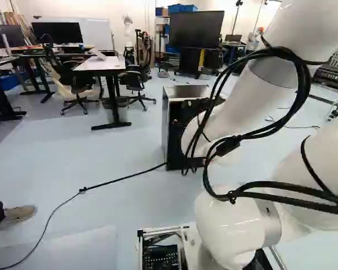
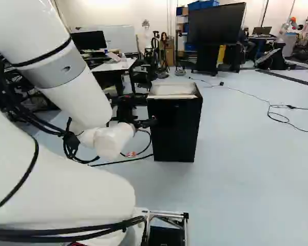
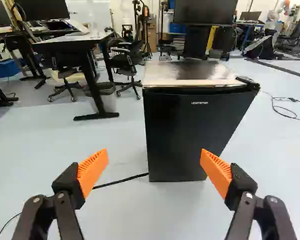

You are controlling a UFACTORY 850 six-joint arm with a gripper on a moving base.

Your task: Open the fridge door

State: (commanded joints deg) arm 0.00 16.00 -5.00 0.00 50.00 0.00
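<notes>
One small fridge (image 3: 192,130) stands upright ahead of you on the floor (image 3: 115,215) — a boxy, squared-off cabinet with a smooth black door (image 3: 190,112) that looks closed. Its flat top is pale and glossy, with dark reflections across it, and one black fitting (image 3: 249,82) sits at a front corner of that top. In the left base view you find the fridge near the middle, partly hidden behind the arm (image 1: 265,90); in the right base view it is just right of the arm, its black front plain and flat.

Your one black gripper (image 2: 148,110) is near the front of the fridge. In the wrist view, the gripper (image 3: 154,167) is open: its two fingers stand wide apart, each with one orange, finely ribbed pad (image 3: 92,172), and the fridge is ahead of them. The arm is smooth, rounded and white, with several thin black cables (image 1: 253,135) looping along it.

One black cord (image 1: 121,179) runs from the foot of the fridge across the smooth, pale blue-grey floor. Farther back you have one white-topped table (image 1: 101,63) on dark legs, two dark office chairs (image 1: 136,79) close by it — and one large black screen (image 1: 196,29).
</notes>
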